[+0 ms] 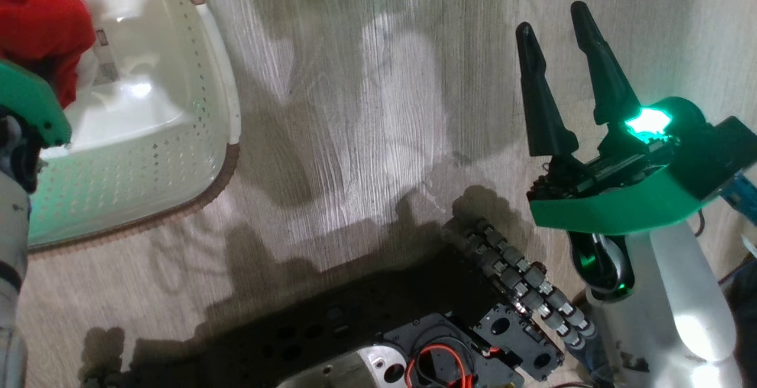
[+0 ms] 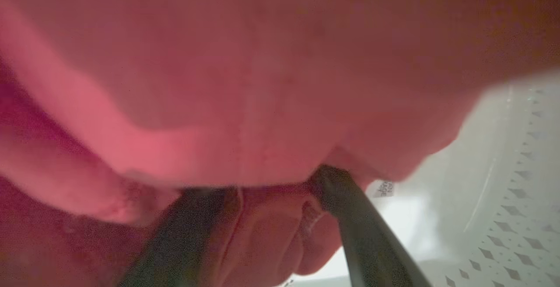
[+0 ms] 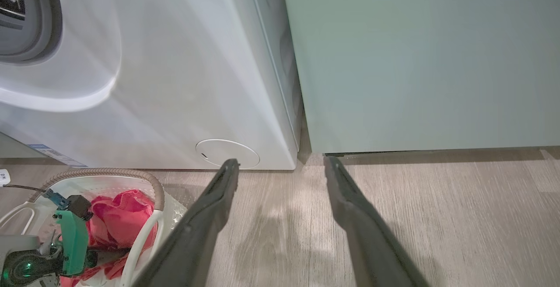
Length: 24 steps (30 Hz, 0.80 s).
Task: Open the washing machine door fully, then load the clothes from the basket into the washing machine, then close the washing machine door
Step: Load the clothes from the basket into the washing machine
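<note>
The loading step has only just begun. In the right wrist view the white front-loading washing machine (image 3: 175, 81) stands beside a pale green cabinet (image 3: 415, 59), and its grey rubber gasket (image 3: 48, 15) lies bare at the mouth. From this I judge the door step done, though I cannot tell how wide the door stands. The bright red, soft fabric clothes (image 1: 41, 27) lie bunched at one end of the small cream perforated plastic basket (image 1: 136, 199), which sits on the pale wood-grain floor (image 1: 366, 110) just in front of the machine. The rest of the basket's floor is bare, and no red cloth shows at the drum's mouth. The left pincer (image 2: 262, 186) is down in the basket with its jaws released, one dark finger on either side of a fold of the red cloth, nothing gripped yet. The right pincer (image 1: 551, 21) hangs over the bare floor, jaws spread and holding nothing. What is left, as I judge it, is nearly everything after the door — clench on the cloth, lift it, carry it into the drum, repeat if any stays behind — then swing the door shut.
</note>
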Available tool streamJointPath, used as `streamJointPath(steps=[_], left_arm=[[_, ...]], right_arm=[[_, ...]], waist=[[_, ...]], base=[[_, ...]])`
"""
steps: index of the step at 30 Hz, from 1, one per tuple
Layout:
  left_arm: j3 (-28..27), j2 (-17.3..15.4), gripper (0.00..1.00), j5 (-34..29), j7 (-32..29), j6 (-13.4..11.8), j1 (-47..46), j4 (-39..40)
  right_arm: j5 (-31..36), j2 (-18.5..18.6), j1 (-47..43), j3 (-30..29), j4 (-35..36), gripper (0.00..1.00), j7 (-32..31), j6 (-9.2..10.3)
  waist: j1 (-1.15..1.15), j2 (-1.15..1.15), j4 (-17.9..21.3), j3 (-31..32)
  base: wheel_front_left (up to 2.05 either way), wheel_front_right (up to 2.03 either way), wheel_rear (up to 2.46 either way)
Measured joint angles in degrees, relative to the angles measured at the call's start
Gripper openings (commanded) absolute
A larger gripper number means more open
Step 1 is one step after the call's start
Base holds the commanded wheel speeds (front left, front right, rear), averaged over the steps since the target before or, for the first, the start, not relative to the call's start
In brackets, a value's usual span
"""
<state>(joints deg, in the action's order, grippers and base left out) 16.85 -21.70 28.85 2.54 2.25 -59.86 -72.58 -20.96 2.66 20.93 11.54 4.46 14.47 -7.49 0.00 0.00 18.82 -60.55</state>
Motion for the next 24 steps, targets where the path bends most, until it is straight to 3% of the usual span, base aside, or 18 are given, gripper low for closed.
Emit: streamJointPath(steps=[1, 2, 3, 11, 24], left_arm=[[0.0, -0.1, 0.75, 0.0, 0.0, 0.0, -0.1, -0.1], [0.0, -0.2, 0.27, 0.0, -0.2, -0.3, -0.2, -0.2], [0.0, -0.4, 0.0, 0.0, -0.6, -0.5, -0.3, -0.3], [0.0, 0.4, 0.0, 0.9, -0.8, -1.2, -0.1, -0.8], [-0.2, 6.1, 0.0, 2.4, 11.2, -0.5, 7.6, 1.2]], right_arm=[[-0.3, 0.0, 0.0, 0.1, 0.0, 1.0, 0.0, 0.0], [-0.3, 0.0, 0.0, 0.1, 0.0, 1.0, 0.0, 0.0], [-0.3, 0.0, 0.0, 0.1, 0.0, 1.0, 0.0, 0.0], [-0.8, 0.0, 0.1, -0.3, -0.1, 1.0, 0.0, 0.0], [2.7, 0.0, -0.3, -3.8, -2.3, 1.0, 0.0, 0.0]], waist=[[0.0, 0.0, 0.2, -0.1], [0.0, 0.0, 0.3, -0.1], [0.0, 0.0, 0.4, -0.1], [0.0, 0.0, -0.2, 1.4], [0.0, 0.0, -4.9, 10.7]], base=[[0.0, 0.0, 0.0], [0.0, 0.0, 0.0], [0.0, 0.0, 0.0], [0.0, 0.0, 0.0], [0.0, 0.0, 0.0]])
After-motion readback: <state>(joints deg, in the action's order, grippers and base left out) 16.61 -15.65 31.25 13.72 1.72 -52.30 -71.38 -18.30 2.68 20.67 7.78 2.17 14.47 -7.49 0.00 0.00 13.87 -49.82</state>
